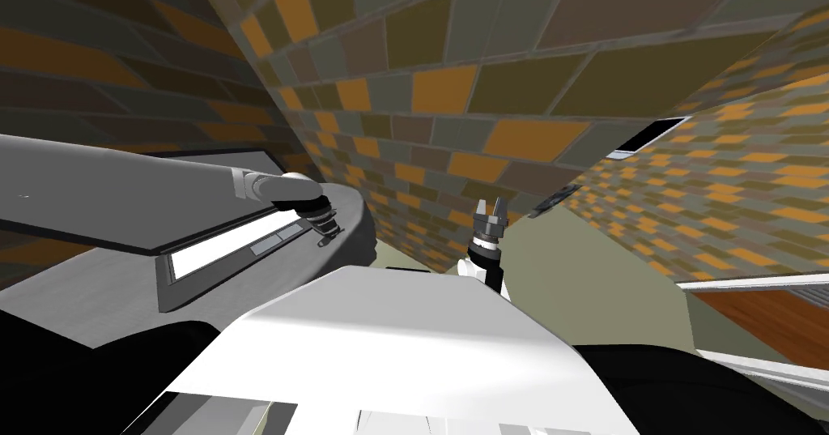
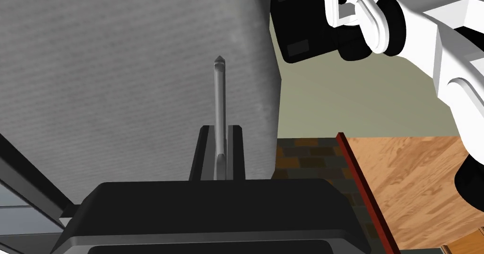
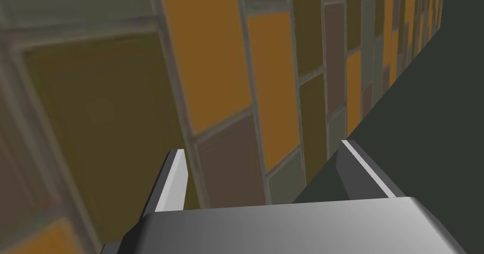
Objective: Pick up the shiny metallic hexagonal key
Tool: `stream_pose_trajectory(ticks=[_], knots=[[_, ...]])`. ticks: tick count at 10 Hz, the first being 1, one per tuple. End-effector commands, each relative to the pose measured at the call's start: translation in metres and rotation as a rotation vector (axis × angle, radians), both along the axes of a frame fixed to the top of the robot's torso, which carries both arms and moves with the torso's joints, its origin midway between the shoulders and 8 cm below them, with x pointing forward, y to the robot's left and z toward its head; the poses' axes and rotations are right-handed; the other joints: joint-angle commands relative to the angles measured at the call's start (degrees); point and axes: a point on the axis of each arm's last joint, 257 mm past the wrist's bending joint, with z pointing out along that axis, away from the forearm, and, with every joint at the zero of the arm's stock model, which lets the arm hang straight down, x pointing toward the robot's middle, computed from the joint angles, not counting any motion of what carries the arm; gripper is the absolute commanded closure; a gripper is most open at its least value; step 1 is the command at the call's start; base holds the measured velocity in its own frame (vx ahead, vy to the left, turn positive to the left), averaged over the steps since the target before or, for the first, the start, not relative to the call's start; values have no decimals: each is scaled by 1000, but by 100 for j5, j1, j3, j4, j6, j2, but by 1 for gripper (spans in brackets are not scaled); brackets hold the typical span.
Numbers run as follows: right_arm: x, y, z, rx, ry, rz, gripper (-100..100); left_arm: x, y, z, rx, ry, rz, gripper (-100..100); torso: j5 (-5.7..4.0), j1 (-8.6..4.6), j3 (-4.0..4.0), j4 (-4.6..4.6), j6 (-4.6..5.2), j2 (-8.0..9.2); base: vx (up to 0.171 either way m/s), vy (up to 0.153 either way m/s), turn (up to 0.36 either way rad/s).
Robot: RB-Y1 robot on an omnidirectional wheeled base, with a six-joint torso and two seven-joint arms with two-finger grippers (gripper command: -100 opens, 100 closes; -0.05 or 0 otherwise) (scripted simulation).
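Note:
In the left wrist view a thin, shiny metal hex key sticks straight out from between my left gripper's two dark fingers, which are shut on its lower end. Its pointed tip lies over a grey counter top; whether it touches the surface I cannot tell. In the head view my left arm reaches across that counter, with the left gripper near the counter's rounded far end. My right gripper is raised in front of the chest, and its fingers stand open with nothing between them.
A white inset panel lies in the counter beside the left hand. The counter's edge drops to an olive floor. A wooden surface with a red edge lies lower. A tiled wall stands close ahead.

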Motion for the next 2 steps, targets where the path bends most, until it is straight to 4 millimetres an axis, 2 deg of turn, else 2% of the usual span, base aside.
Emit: stream_pose_trajectory(ticks=[1, 2], knots=[[0, 0, 0, 0, 0, 0, 0, 0, 0, 0, 0, 0, 0, 100, 0, 0, 0, 0, 0, 0, 43, -14, 26], [0, 0, 0, 0, 0, 0, 0, 0, 0, 1, 0, 1, -3, 0, 2, 6, 3, -1, 2, 10, 7, -3, -6]])
